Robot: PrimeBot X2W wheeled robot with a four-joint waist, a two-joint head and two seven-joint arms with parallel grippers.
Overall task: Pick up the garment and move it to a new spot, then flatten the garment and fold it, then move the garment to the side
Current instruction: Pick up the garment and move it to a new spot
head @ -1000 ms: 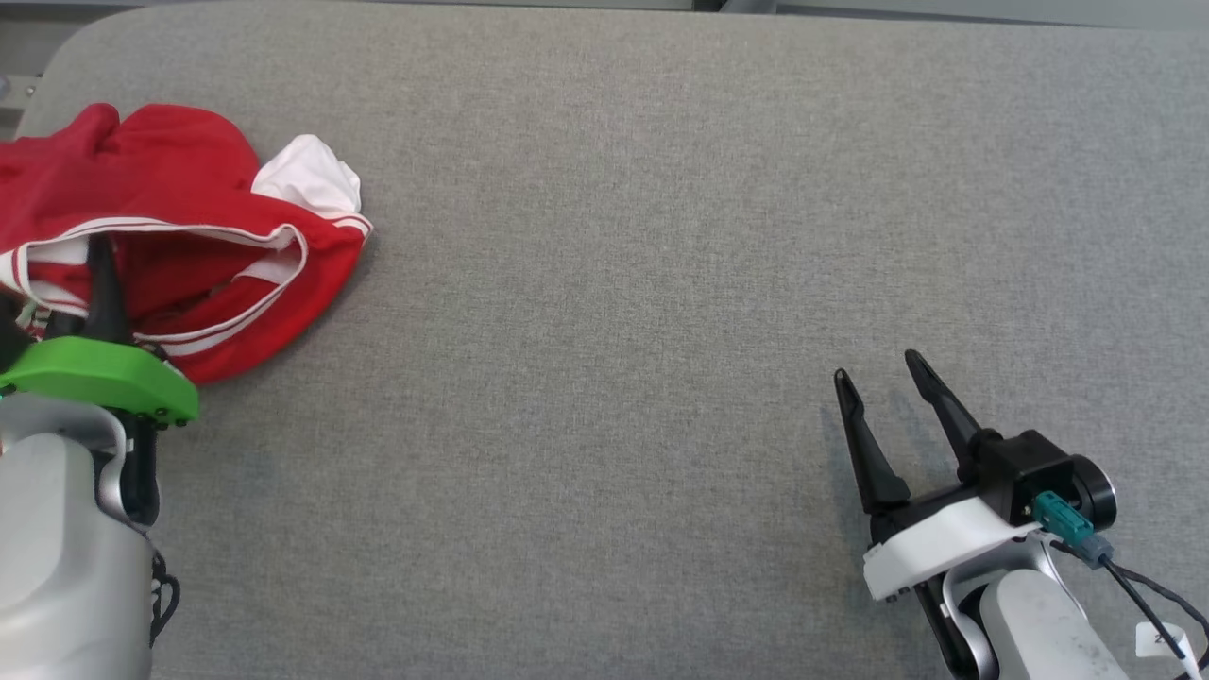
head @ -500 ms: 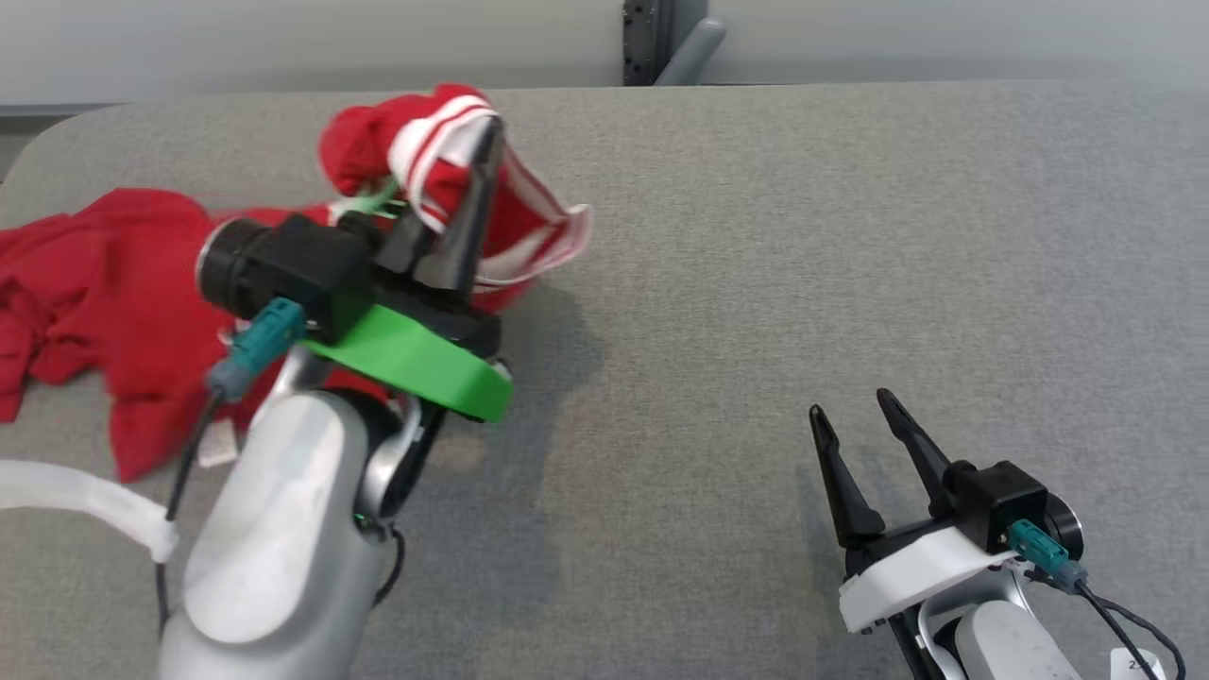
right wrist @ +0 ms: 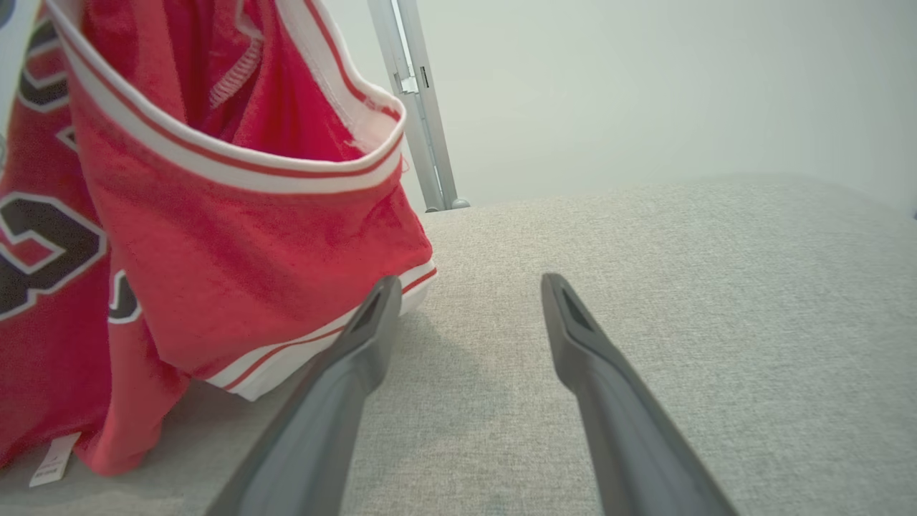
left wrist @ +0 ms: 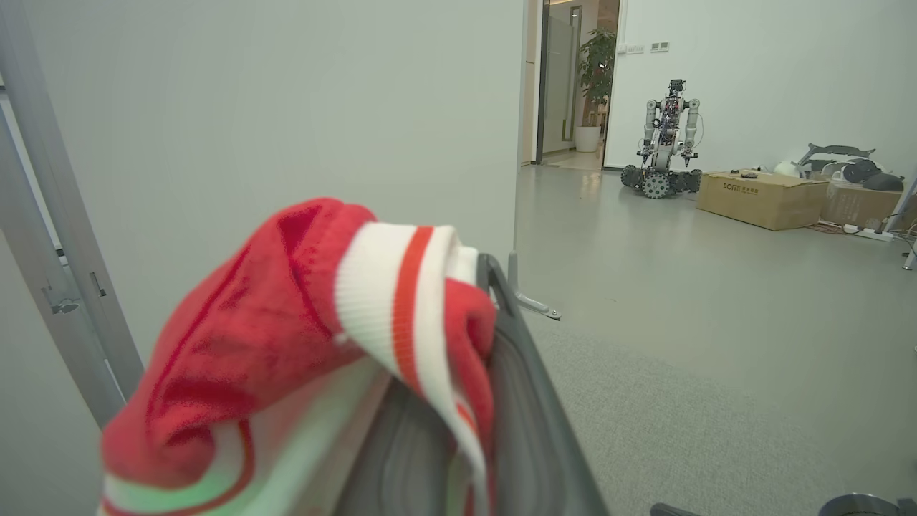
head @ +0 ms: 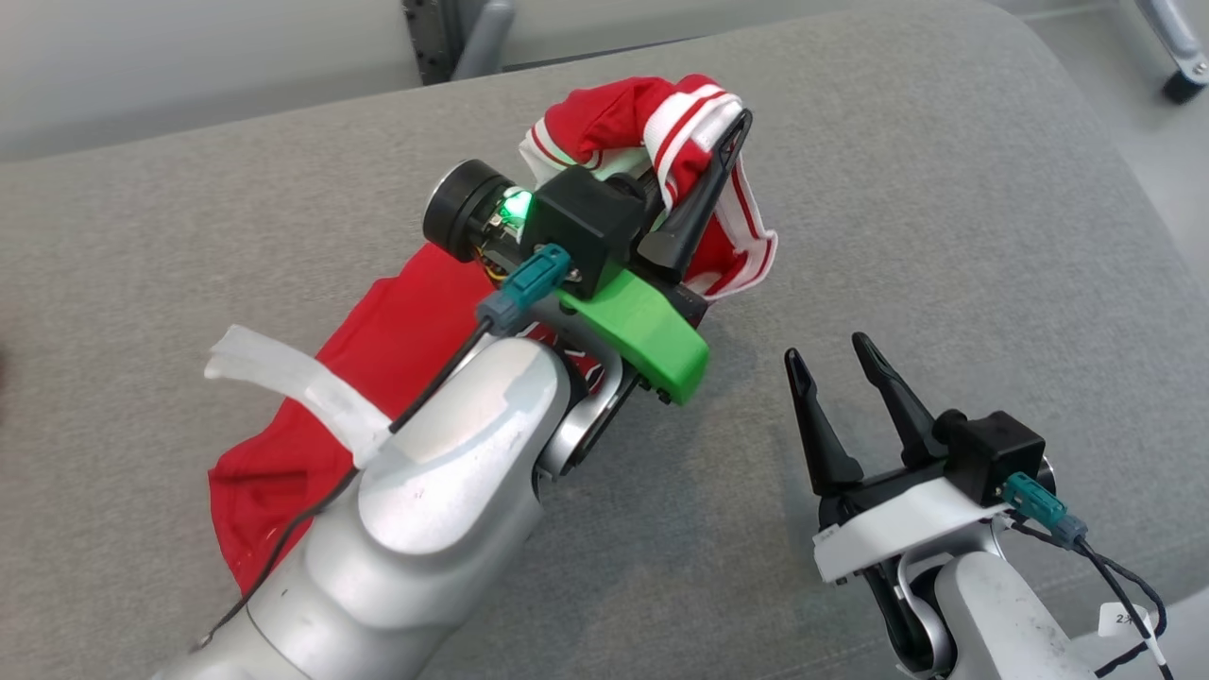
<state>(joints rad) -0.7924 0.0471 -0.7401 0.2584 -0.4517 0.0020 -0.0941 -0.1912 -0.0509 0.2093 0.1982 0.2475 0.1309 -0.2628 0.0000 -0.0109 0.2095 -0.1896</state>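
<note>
Overhead, in the head view, the silver left arm reached diagonally up across the grey fabric-covered table. Its wrist was bent so that the left gripper pointed up and away, clamped on the striped hem of the red sports garment with white trim. The pinched edge was held above the table near its middle, while the rest trailed down under the forearm onto the surface. The right gripper sat low at the lower right, jaws spread and holding nothing, apart from the garment.

Through the left wrist view, bunched red-and-white fabric draped over one dark finger; only the tip of the other finger was hidden beneath it.

Through the right wrist view, the two fingers stood wide apart over bare table. The garment hung just beyond the fingertip on that view's left, with its small white label down at the table.
</note>
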